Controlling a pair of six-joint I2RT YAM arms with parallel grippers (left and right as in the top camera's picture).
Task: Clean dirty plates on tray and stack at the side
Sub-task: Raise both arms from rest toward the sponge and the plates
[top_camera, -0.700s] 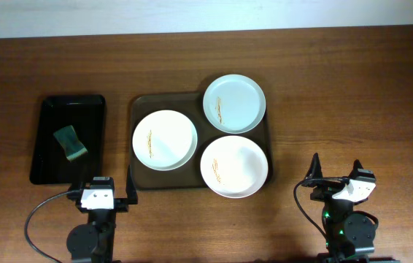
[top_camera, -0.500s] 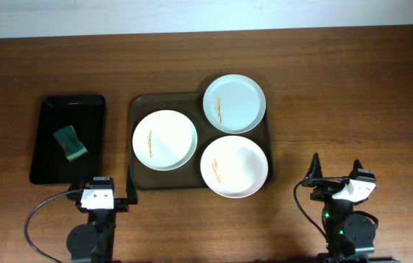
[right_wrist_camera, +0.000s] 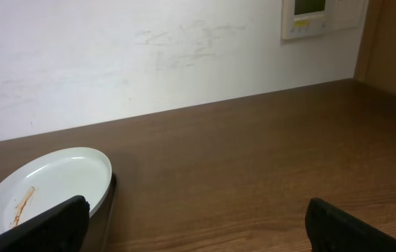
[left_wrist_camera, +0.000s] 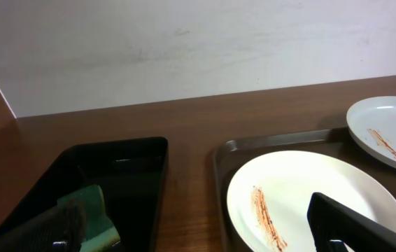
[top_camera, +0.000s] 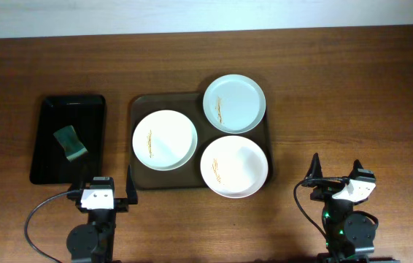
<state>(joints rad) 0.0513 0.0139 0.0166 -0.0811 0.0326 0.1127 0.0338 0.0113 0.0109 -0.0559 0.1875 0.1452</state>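
We judge the task to be at its very start: all three plates lie on the tray (top_camera: 138, 109) and none is stacked at the side. One plate (top_camera: 164, 140) sits at 9 o'clock on the tray, a second plate (top_camera: 234, 104) at 1 o'clock with its edge hanging over the rim, and a third plate (top_camera: 233, 166) at 5 o'clock, reaching past the near rim. Each face shows a thin yellowish-brown smear.

The left jaws rest at 7 o'clock from the tray, spread wide and holding nothing; the right jaws rest at 4 o'clock, likewise spread and empty. Both are raised at the near edge of the desk (top_camera: 352, 80).

The green sponge (top_camera: 69, 141) lies in the small black tray (top_camera: 46, 172), at 9 o'clock from the plates. The next move, as we read it, calls for the left jaws to reach forward to 12 o'clock, close on the sponge and carry it to the nearest plate.

Against the earlier overhead frames we see no change: arms, plates and sponge sit where they were
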